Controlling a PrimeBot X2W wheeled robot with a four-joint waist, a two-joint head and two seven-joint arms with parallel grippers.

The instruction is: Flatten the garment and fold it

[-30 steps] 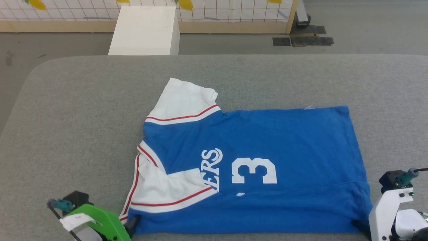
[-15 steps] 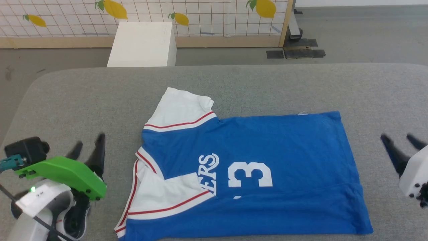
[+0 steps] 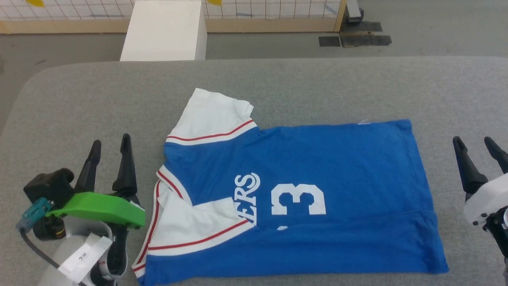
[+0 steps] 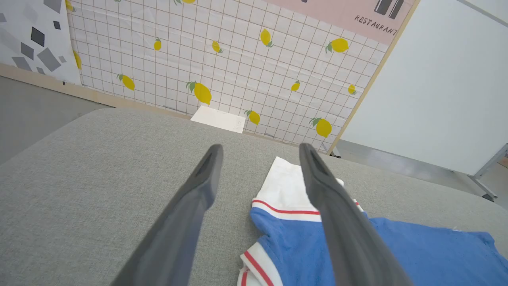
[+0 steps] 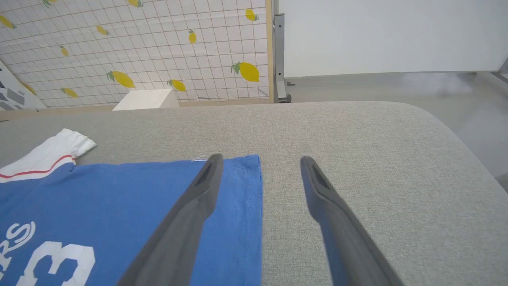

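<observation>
The shirt (image 3: pixel 317 159) lies flat on the grey table (image 3: pixel 71 103), mid-width and toward the near edge. Its collar points left and its hem right, and its near side is folded over the chest. The left gripper (image 3: pixel 111 140) hangs just beside the collar, fingers apart and empty. The right gripper (image 3: pixel 472 139) hangs near the hem, also spread and holding nothing.

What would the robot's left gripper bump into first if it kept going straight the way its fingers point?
Most likely the lemon-patterned panel beyond the far edge of the table. The left gripper is open and pointing about level, well above the tabletop; whether a finger would brush the white sleeve on the way can't be told, as depth is unclear.
</observation>
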